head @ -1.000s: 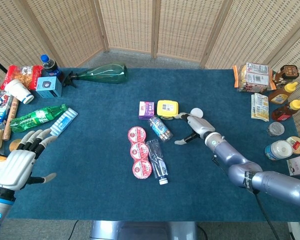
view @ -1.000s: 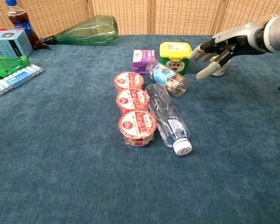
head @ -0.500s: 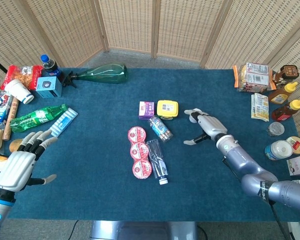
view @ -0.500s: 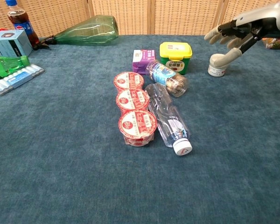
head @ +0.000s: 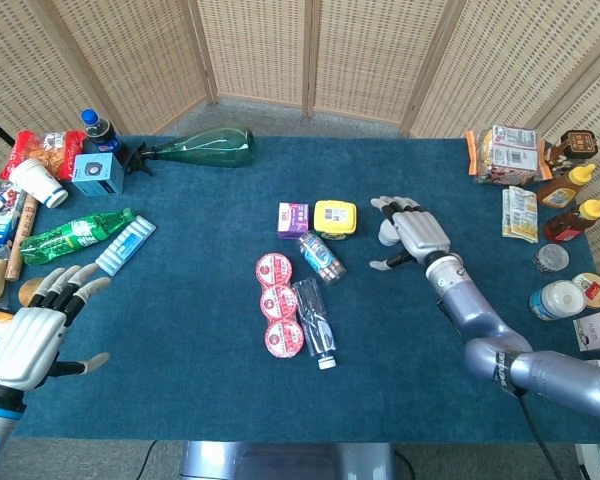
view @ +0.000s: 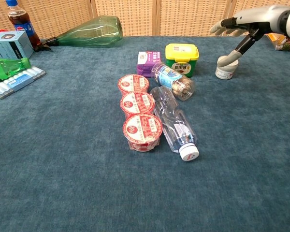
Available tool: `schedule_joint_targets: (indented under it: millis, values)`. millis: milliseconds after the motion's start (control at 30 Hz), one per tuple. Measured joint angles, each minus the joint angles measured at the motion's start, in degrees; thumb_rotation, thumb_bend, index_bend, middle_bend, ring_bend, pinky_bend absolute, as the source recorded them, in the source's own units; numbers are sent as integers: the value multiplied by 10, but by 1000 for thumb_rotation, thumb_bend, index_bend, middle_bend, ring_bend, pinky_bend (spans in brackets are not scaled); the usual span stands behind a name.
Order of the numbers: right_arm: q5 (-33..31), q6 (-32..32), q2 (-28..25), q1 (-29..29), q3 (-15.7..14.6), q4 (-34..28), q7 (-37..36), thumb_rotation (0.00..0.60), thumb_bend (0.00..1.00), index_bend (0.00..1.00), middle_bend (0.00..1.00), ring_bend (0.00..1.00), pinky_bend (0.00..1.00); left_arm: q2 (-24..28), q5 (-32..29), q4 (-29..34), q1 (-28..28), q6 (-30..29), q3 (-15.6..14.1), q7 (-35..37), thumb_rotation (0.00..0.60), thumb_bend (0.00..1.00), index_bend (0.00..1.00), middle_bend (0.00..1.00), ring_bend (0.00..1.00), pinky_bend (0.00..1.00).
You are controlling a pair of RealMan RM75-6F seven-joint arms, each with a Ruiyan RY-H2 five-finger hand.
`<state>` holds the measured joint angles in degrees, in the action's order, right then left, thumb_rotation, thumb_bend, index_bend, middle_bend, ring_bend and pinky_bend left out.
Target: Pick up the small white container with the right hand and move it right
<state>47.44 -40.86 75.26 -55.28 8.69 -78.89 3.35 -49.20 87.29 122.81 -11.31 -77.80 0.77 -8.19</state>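
White container [view: 226, 72]: upright on the blue table [head: 200, 330], right of the yellow tub [head: 335, 217]. Right hand [head: 412, 232]: poised over the container, fingers spread, holding nothing; thumb hangs down just in front of the container; contact cannot be told. Left hand [head: 35, 330]: near the table's front left corner, fingers apart, empty. Centre: three red-lidded cups [head: 278, 301] in a row, a clear bottle [head: 315, 323] lying beside them.
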Motion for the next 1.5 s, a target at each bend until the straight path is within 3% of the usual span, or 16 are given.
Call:
schedule_joint_targets:
  millis: [300,600,700,867,1033,1200,1300,1400,1500]
  values:
    - [-3,52,57,-17,3,115,10,501,0,0,0,0,0,6,4,10,7,-8,-2,-10,600,102,151,0,0,0]
    - [0,92,100,-23,7,198,8,566,0,0,21,0,0,7,5,10,13,-14,-3,-12,600,101,151,0,0,0]
    - [7,98,111,-23,11,215,2,599,1,0,139,0,0,7,6,10,16,-17,-4,-11,600,102,148,0,0,0]
    - [18,107,120,-23,17,234,-3,600,0,0,296,0,0,7,6,8,18,-18,-4,-10,600,103,148,0,0,0]
    - [18,112,125,-21,22,244,-3,600,0,8,361,0,0,6,6,7,18,-17,-4,-10,600,102,136,0,0,0]
    - [15,114,130,-22,25,254,2,600,0,80,434,6,0,5,4,6,18,-16,-3,-10,600,103,128,0,0,0]
    - [13,117,135,-24,27,266,4,600,0,153,513,72,0,6,5,7,20,-18,-4,-10,600,102,127,0,0,0]
    - [13,120,143,-23,29,280,5,600,0,272,651,212,2,8,5,6,24,-22,-5,-10,600,102,128,0,0,0]
    - [14,124,147,-21,30,290,2,600,0,378,774,352,109,8,4,4,25,-23,-5,-7,600,101,128,0,0,0]
